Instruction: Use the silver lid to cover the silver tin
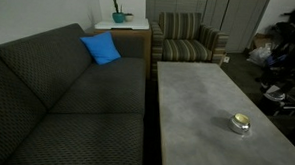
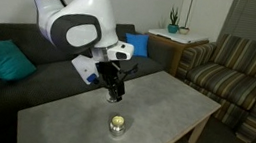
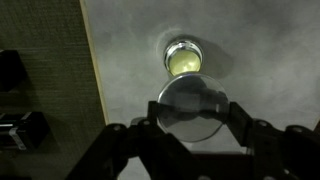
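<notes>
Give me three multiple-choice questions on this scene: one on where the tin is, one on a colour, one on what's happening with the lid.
1. Where does the silver tin stand?
A. on the floor
B. on the grey table
C. on a shelf

2. What colour is the cushion in the corner of the sofa?
A. red
B. blue
C. white

3. Where is the silver lid?
A. on the tin
B. lying flat on the table
C. between the fingers of the gripper

Answers:
1. B, both exterior views show the tin on the tabletop.
2. B, the cushion is bright blue against the dark sofa.
3. C, the wrist view shows the disc clamped, with the open tin beyond it.
</notes>
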You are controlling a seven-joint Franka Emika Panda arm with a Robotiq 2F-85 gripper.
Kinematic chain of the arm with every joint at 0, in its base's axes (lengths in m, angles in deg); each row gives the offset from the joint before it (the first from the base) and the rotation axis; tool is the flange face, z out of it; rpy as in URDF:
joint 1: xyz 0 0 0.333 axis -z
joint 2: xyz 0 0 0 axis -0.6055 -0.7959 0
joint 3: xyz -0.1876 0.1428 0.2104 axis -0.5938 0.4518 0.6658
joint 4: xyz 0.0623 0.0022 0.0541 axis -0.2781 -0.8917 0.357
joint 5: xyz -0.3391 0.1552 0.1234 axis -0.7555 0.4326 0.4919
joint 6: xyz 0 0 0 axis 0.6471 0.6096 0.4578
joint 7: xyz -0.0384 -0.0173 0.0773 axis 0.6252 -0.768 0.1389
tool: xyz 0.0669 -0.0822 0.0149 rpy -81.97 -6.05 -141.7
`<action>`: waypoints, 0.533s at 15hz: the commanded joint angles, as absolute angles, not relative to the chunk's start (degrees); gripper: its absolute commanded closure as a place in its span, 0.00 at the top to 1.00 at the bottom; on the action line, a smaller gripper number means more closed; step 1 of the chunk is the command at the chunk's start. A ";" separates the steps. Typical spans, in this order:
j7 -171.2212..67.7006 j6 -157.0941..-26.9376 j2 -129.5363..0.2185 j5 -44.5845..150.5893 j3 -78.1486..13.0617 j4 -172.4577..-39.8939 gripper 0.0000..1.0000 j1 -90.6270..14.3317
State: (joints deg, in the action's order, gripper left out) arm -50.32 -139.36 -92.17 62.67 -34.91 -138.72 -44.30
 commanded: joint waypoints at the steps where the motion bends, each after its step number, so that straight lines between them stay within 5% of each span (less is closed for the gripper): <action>1: -47.29 -132.75 -96.33 63.22 -35.91 -133.75 0.44 -45.53; 4: -45.80 -126.26 -100.17 62.11 -35.67 -129.15 0.44 -45.60; 5: -46.25 -129.75 -97.52 62.14 -35.00 -132.51 0.69 -44.79; 8: -45.93 -127.93 -100.25 62.06 -34.97 -129.76 0.69 -45.01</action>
State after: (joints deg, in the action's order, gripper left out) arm -46.41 -128.04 -100.19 62.74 -35.12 -129.93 -45.29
